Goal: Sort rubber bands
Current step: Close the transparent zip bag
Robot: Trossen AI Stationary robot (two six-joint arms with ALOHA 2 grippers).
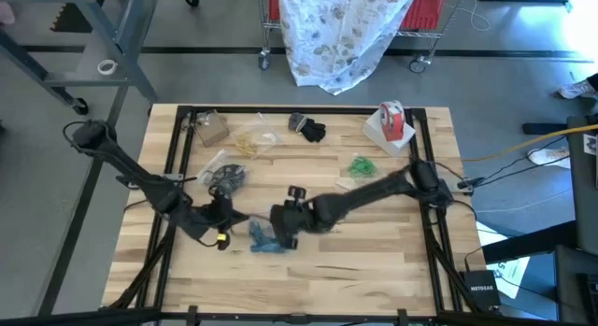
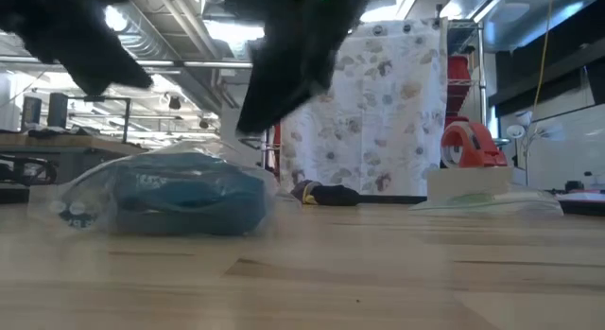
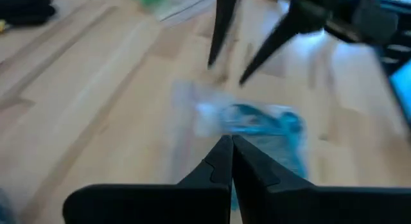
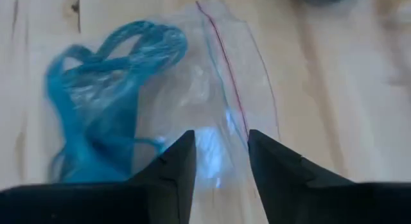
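From above we see teal rubber bands (image 1: 269, 239) in a clear bag (image 1: 259, 232) at six o'clock on the counter (image 1: 374, 279), with green bands (image 1: 363, 164), tan bands (image 1: 247, 143) and black bands (image 1: 311, 130) near twelve; the sorting seems mostly done. The right pincer (image 1: 283, 238) hovers at the bag, and the left pincer (image 1: 224, 240) is at its nine o'clock side.

At counter level, a patterned sheet (image 2: 378, 112) hangs behind.

The left wrist shows its pincer pressed shut, empty.

The right wrist shows its pincer parted, holding nothing.

The table (image 1: 374, 270) is pale wood planks, smooth and matt. A clear, glossy plastic bag (image 4: 218, 89) holds wide, flat teal-blue rubber bands (image 4: 96, 102). The right gripper (image 4: 216, 147) has matt black fingers
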